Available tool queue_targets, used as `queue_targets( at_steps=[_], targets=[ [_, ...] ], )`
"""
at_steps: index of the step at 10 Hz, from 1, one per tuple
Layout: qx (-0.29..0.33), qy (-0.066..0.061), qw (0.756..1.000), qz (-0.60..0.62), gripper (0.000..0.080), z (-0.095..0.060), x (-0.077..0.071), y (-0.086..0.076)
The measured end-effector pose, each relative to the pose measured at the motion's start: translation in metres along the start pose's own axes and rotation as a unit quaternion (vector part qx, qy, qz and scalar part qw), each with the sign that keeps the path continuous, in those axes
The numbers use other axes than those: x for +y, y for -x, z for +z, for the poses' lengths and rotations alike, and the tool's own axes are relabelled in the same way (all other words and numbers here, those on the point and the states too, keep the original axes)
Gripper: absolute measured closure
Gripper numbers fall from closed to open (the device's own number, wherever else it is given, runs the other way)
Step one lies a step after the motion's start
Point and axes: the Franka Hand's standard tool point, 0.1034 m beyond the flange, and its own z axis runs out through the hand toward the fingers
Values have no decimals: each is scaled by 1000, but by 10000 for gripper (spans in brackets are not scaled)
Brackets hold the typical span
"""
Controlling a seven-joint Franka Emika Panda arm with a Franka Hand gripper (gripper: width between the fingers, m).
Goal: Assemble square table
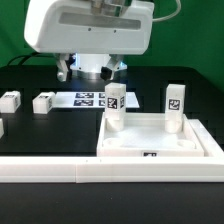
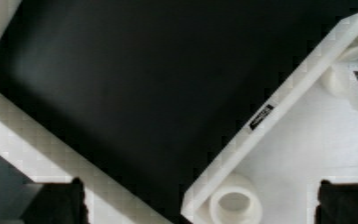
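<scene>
Panda's gripper (image 2: pixel 197 203) hangs over the black table (image 1: pixel 50 130), jaws spread wide and gripping nothing. The tabletop (image 1: pixel 135 136) lies at the exterior view's right, beside the rail (image 1: pixel 50 172), with one leg (image 1: pixel 114 102) and a second leg (image 1: pixel 174 102) upright at its far corners (two loose blocks (image 1: pixel 42 101) lie left of the marker board (image 1: pixel 88 98)).

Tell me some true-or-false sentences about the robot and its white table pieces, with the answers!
1. Two legs stand upright on the tabletop. True.
2. The gripper holds a leg. False: it hangs open and empty.
3. Two leg blocks lie loose at the exterior view's left. True.
4. The tabletop is red. False: it is white.
</scene>
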Motion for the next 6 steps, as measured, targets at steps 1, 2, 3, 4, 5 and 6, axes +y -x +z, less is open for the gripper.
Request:
queue_targets(
  at_steps=[1,2,3,4,5,6],
  targets=[
    [-4,-3,998,58,150,5,-1,1],
    [-4,-4,997,78,150,6,-2,0],
    [-3,-7,991,136,150,6,-4,-1],
    [-2,-8,987,163,150,6,-4,-2],
    [-3,-11,983,184,150,6,-4,0],
    [-4,-24,982,188,150,10,4,13]
  ],
)
